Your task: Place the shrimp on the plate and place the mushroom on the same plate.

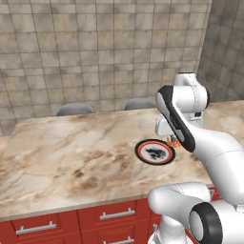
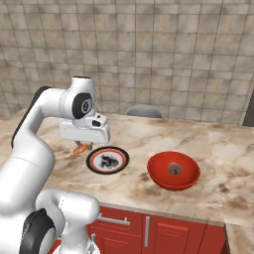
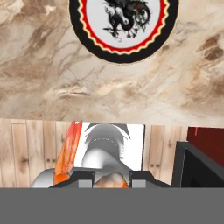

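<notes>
Clamped on the shrimp, my pincer hangs just left of the plate in the right base view, which I judge keeps the catch clear of the counter until it is over the plate, while the mushroom sits in the red bowl right of the plate.

A red bowl sits on the marble counter above red drawers.
</notes>
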Motion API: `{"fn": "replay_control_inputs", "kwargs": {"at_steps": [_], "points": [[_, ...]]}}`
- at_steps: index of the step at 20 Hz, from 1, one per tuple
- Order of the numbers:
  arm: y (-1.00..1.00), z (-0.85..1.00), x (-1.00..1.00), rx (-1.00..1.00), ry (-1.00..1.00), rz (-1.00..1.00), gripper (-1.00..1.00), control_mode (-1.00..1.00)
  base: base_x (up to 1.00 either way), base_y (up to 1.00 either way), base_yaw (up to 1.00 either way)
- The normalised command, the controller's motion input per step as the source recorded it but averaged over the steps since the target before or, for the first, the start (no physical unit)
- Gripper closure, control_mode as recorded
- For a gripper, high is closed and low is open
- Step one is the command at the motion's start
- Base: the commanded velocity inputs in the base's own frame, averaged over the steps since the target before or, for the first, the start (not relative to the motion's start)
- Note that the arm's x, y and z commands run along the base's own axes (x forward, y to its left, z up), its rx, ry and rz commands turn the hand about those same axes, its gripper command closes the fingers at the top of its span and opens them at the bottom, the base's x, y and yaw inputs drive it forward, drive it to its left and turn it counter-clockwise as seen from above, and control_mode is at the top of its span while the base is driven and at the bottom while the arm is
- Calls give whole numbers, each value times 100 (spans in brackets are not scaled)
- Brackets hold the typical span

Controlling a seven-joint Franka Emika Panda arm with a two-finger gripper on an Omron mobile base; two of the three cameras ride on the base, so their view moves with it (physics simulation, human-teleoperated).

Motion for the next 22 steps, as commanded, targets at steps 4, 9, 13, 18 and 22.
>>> {"fn": "replay_control_inputs", "kwargs": {"at_steps": [4, 9, 13, 18, 22], "points": [[0, 0, 0, 0, 0, 0, 100, 100, 32, -7, 0], [0, -21, 43, 0, 0, 0, 100, -100, 8, 0, 0], [0, -36, 63, 1, 0, 0, 100, -100, 0, 0, 0], [6, -55, 59, 0, 0, 0, 100, -100, 0, 0, 0], [10, -51, 62, 0, 0, 0, 100, -100, 0, 0, 0]]}}
